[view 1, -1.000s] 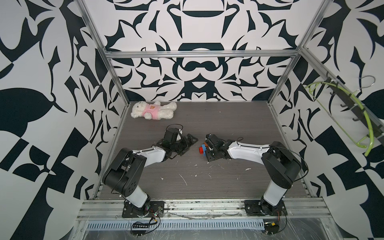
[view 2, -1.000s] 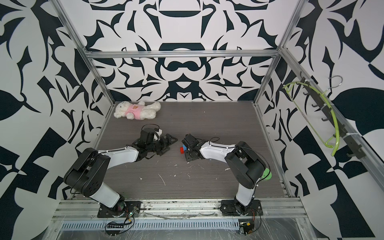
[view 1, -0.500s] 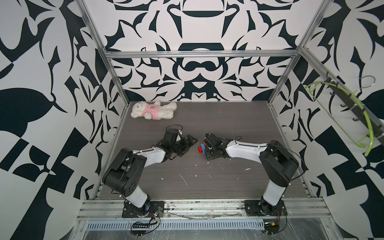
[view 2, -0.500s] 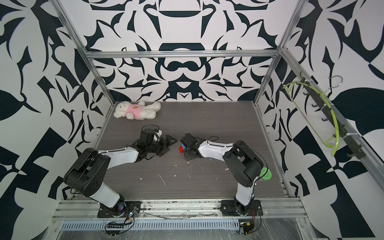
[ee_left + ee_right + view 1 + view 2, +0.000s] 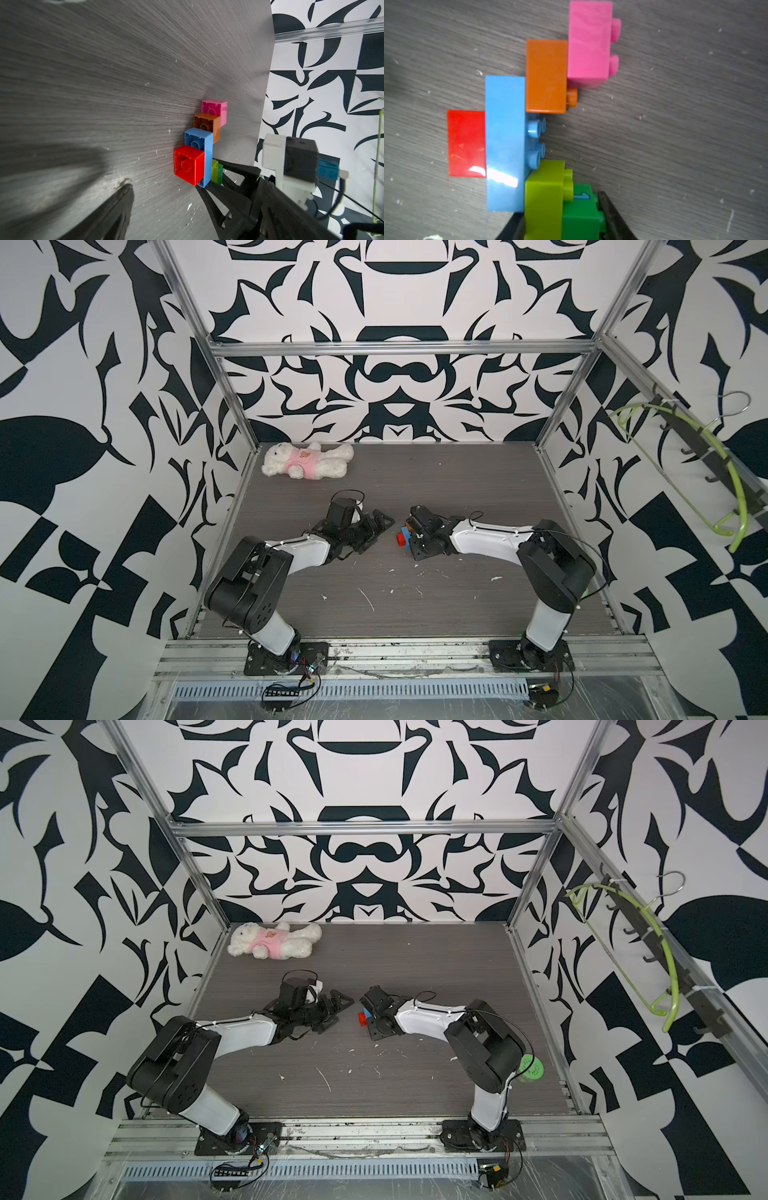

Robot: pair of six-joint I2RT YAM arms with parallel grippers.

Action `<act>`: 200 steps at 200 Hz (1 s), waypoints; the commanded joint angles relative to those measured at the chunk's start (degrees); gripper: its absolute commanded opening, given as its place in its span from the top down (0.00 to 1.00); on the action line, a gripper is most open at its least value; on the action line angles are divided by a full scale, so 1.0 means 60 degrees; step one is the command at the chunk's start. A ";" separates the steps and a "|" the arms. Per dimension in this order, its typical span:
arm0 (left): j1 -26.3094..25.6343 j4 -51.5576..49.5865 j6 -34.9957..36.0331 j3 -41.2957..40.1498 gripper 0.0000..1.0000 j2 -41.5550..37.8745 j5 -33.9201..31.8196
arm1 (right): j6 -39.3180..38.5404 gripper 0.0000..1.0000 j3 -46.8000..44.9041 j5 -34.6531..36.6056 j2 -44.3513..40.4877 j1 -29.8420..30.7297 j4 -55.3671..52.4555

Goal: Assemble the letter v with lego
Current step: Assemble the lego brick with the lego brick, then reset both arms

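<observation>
right claw [image 5: 562, 222] is straddling the green end of the letter v [image 5: 505, 143], clamped or not i cannot tell, risking prying joints apart.

High front stereo pair; wrists near lego [image 5: 504, 143]

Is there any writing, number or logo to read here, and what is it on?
"1", perhaps: a light-blue mark, partly hidden, on the dark green brick.
Orange print on the pink shirt of the plush bear: too small to read.
Nothing else can be read.
</observation>
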 commanded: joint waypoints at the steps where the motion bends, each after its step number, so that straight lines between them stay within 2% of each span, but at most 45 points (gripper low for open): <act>1: 0.0058 0.0096 0.0017 -0.0256 0.01 -0.0210 0.0095 | -0.0023 0.70 0.0253 0.0056 0.0077 0.0066 -0.0200; 23: 0.0089 0.0088 0.0018 -0.0279 0.01 -0.0239 0.0114 | -0.0067 0.68 0.0282 0.0037 0.0092 0.0071 -0.0248; 39: 0.0113 0.0088 0.0032 -0.0280 0.01 -0.0261 0.0143 | -0.0086 0.54 0.0297 0.0020 0.0028 0.0061 -0.0258; 86: 0.0392 -0.0445 0.0306 -0.0237 0.01 -0.0591 0.0164 | -0.0360 0.27 0.0414 -0.0001 -0.0361 0.0061 -0.0357; 121: 0.1023 -0.1607 0.0972 -0.0280 0.01 -0.1508 -0.0093 | -0.0683 0.22 0.0322 0.0431 -0.1265 0.0035 -0.0389; 146: 0.1759 -0.3119 0.1947 -0.0251 0.01 -0.2657 -0.0685 | -0.1083 0.19 -0.0316 0.1053 -0.2583 -0.0200 -0.0029; 152: 0.1964 -0.3579 0.2262 -0.0225 0.01 -0.2962 -0.1010 | -0.1187 0.17 -0.0582 0.1216 -0.2999 -0.0351 0.0172; 162: 0.2261 -0.4417 0.2811 -0.0164 0.01 -0.3738 -0.1853 | -0.1435 0.08 -0.1103 0.1521 -0.3690 -0.0692 0.0558; 170: 0.2394 -0.5013 0.3324 -0.0162 0.01 -0.4238 -0.3011 | -0.1656 0.00 -0.1552 0.1699 -0.4263 -0.1063 0.0873; 183: 0.2442 -0.5427 0.4532 -0.0366 0.01 -0.5029 -0.4860 | -0.1995 0.00 -0.2246 0.2166 -0.4996 -0.1817 0.1410; 200: 0.2516 -0.4682 0.6216 -0.1255 0.01 -0.5817 -0.6886 | -0.2732 0.00 -0.3211 0.3121 -0.5655 -0.2586 0.2439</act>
